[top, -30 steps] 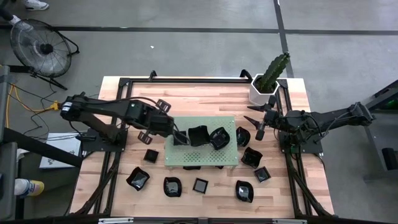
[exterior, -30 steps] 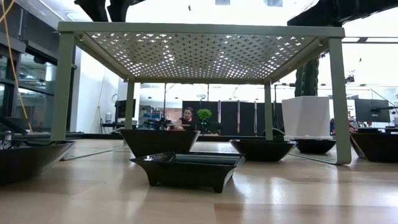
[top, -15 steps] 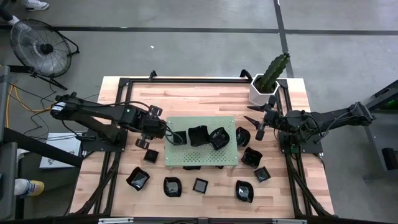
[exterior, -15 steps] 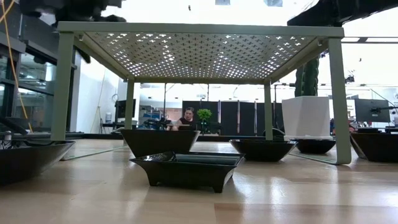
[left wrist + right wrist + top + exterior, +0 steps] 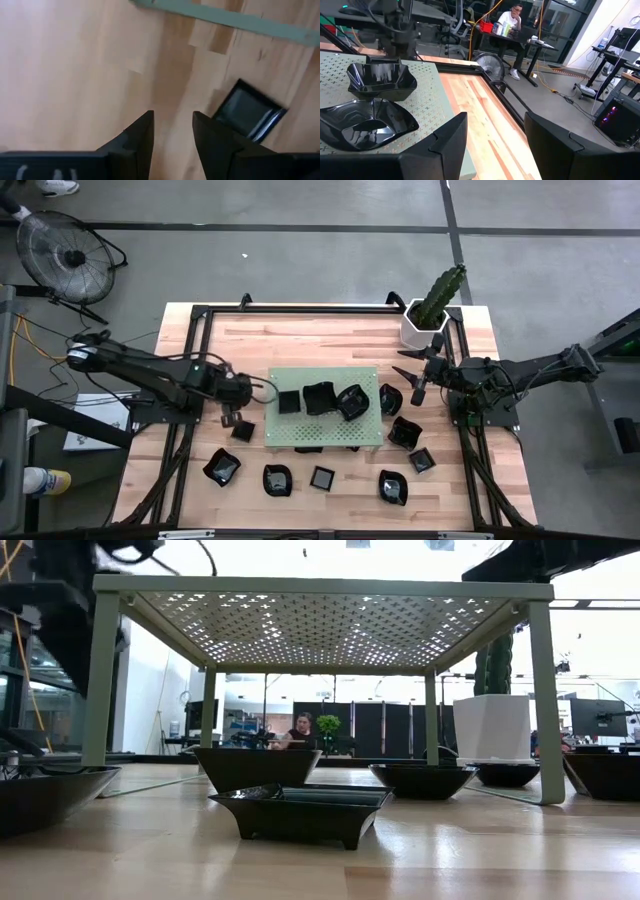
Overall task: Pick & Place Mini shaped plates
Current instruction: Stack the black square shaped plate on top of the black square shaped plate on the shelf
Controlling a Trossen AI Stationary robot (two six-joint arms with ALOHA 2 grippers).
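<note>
Several glossy black mini shaped plates lie on the wooden table, and three sit on the green perforated board (image 5: 322,430): a small square one (image 5: 289,401), a petal-edged one (image 5: 318,397) and another (image 5: 350,402). My left gripper (image 5: 230,412) hangs off the board's left edge, pointing down and open, nothing between its fingers (image 5: 172,145). A small square plate (image 5: 248,111) rests flat on the wood just beside it (image 5: 242,430). My right gripper (image 5: 418,375) waits open (image 5: 492,145) at the board's right, pointing level across it.
A white hexagonal pot with a cactus (image 5: 425,320) stands at the far right corner. More plates lie right of the board (image 5: 404,431) and along the near side (image 5: 322,477), some under the raised board (image 5: 300,812). Bare wood shows at the far left.
My left gripper has drawn back from the board toward the table's left edge, sunk lower and rolled about its own axis. The small square plate it was over stays flat on the board's left part. My right arm has kept still.
</note>
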